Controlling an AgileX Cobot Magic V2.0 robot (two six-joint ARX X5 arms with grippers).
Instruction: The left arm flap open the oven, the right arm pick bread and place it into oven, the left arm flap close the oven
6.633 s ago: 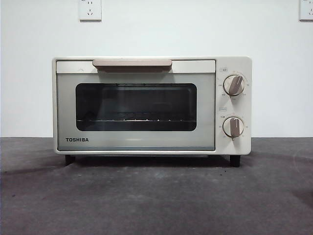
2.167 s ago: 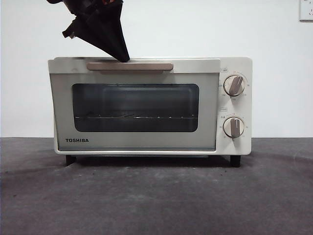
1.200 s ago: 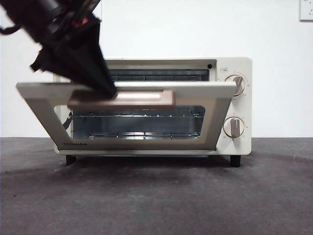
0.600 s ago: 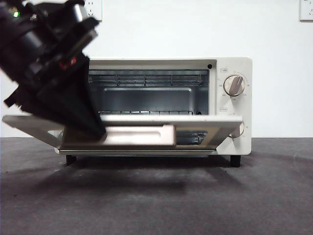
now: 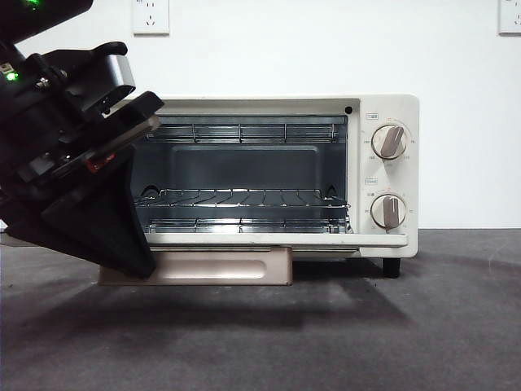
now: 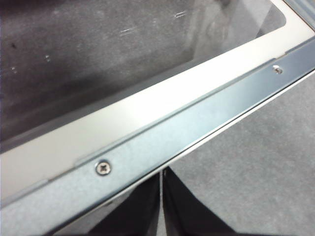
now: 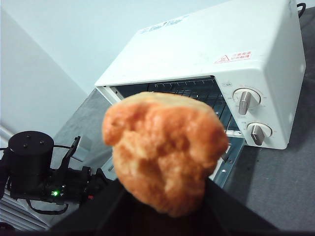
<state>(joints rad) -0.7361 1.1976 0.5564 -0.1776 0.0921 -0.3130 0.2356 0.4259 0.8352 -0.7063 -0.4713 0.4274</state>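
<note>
The cream-white oven [image 5: 383,110] stands open, its door [image 5: 269,240] folded down nearly flat, handle [image 5: 212,267] near the table. The wire rack [image 5: 244,198] inside is bare. My left gripper [image 5: 137,262] comes in big and dark from the left, its shut tip on the handle's left end. In the left wrist view the shut jaws [image 6: 161,201] sit against the door's metal edge [image 6: 162,142]. My right gripper [image 7: 165,219] is shut on the golden-orange bread [image 7: 165,152], held in the air well away from the oven [image 7: 206,49], out of the front view.
The oven's two beige knobs [image 5: 389,141] are on its right side. The dark grey table [image 5: 326,342] stretches in front of the oven. A white wall with sockets [image 5: 150,15] is behind. The left arm's wrist [image 7: 34,164] shows in the right wrist view.
The door has dropped from half open to nearly flat. My left gripper went down with the handle, close to the table. The rack now shows in full.
</note>
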